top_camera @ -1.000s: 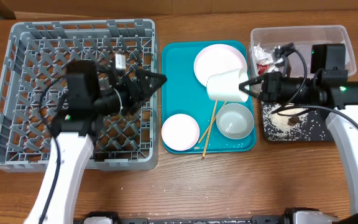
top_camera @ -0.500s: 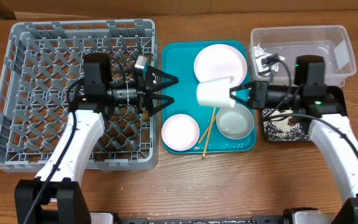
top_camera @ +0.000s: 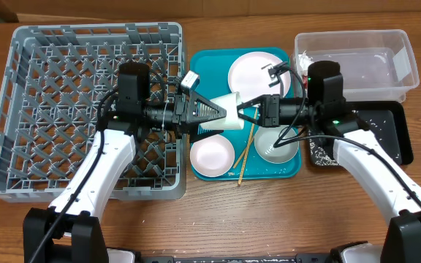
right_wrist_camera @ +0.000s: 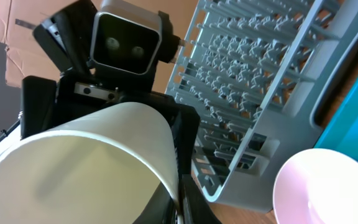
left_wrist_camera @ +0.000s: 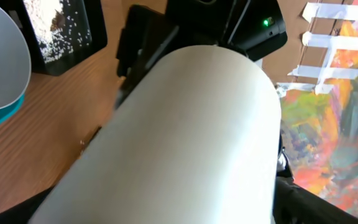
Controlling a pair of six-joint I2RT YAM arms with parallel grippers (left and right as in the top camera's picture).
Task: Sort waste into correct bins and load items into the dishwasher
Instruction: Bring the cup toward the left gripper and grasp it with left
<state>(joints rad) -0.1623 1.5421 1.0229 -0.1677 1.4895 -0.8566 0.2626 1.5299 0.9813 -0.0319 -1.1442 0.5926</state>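
From above, a brown wooden counter (top_camera: 269,212) carries a big grey plastic dish rack (top_camera: 50,58), a teal tray (top_camera: 203,69), a clear plastic tub (top_camera: 408,66) and a flat black tray (top_camera: 397,139). Both arms meet over the teal tray. The right hand (top_camera: 251,113) pinches the rim of a small white cup (top_camera: 232,120), which lies sideways in the air. The left hand (top_camera: 219,115) reaches along the cup; I cannot tell if it squeezes. A white label (top_camera: 190,79) on the left arm is too small to read.

From the left wrist, the cup (left_wrist_camera: 185,143) fills the view. Behind it are white tape strips (left_wrist_camera: 334,12) and a bright painted sheet (left_wrist_camera: 347,93).

From the right wrist, the cup's open mouth (right_wrist_camera: 86,168) faces us. The rack (right_wrist_camera: 260,74) and brown cardboard (right_wrist_camera: 17,25) are behind.
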